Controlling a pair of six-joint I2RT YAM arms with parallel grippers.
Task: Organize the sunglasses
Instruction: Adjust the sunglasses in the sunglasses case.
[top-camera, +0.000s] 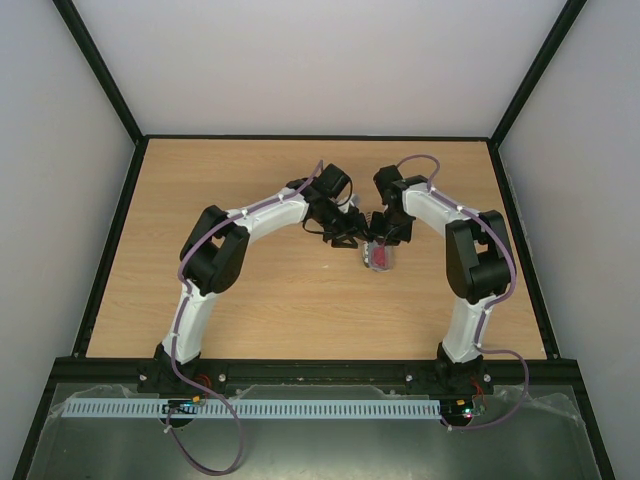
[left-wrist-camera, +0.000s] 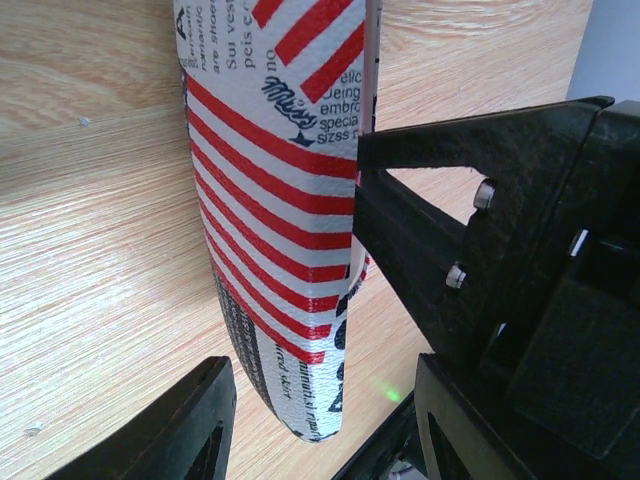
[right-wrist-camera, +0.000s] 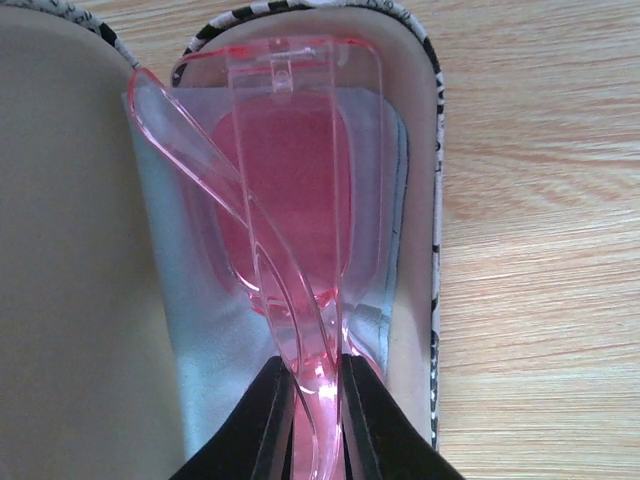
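Observation:
The pink-red transparent sunglasses (right-wrist-camera: 290, 180) are folded and lie in the open flag-patterned case (right-wrist-camera: 432, 200), on the light blue cloth (right-wrist-camera: 190, 330). My right gripper (right-wrist-camera: 315, 400) is shut on the sunglasses at their near end. In the top view the case with the sunglasses (top-camera: 379, 258) sits at mid-table below my right gripper (top-camera: 385, 240). My left gripper (top-camera: 345, 240) is just to its left. In the left wrist view the case's raised striped lid (left-wrist-camera: 270, 200) stands between the jaws of my left gripper (left-wrist-camera: 320, 430). The jaws are wide apart and do not touch it.
The right arm's black gripper body (left-wrist-camera: 500, 250) fills the right of the left wrist view, close against the lid. Both arms meet over the wooden table (top-camera: 250, 310). Black frame rails (top-camera: 110, 250) and white walls bound it.

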